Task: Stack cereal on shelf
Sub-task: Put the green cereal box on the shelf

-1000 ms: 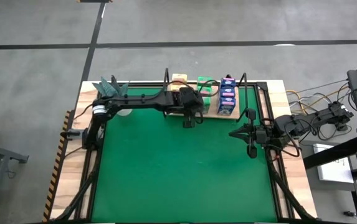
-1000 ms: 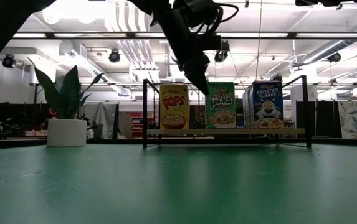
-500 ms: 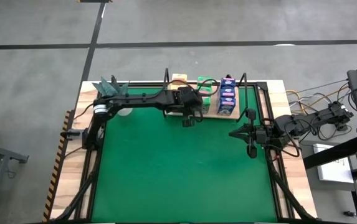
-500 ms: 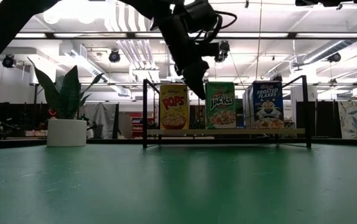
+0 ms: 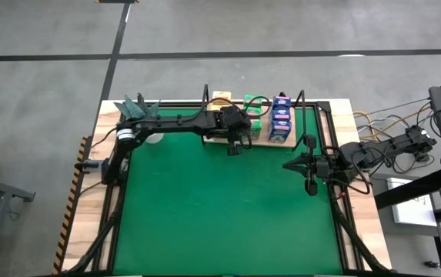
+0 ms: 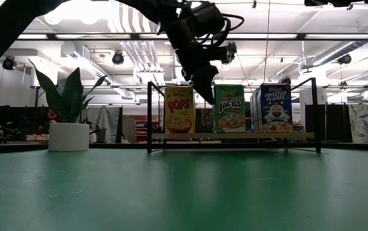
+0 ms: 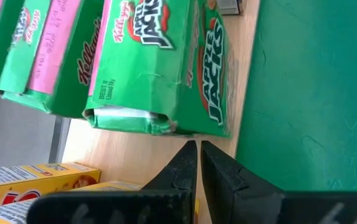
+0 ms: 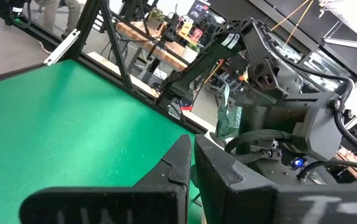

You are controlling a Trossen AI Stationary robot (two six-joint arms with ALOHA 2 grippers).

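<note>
The shelf, a light wooden board in a black wire frame, stands at the mat's far edge. On it stand rows of cereal boxes: yellow, green and blue. My left gripper is shut and slants down over the board. Its tips sit in the gap between the yellow boxes and the front green box. My right gripper waits shut above the mat's right side, holding nothing. My left gripper's shut fingertips stand right at the front green box's side face, near its front edge, about halfway up, slanting down from the near left. I cannot tell whether they touch the box. The box stands upright on the board.
A white pot with a teal plant stands at the mat's far left corner. The green mat stretches in front of the shelf. The black frame posts rise at the shelf's ends. Cables and gear lie right of the table.
</note>
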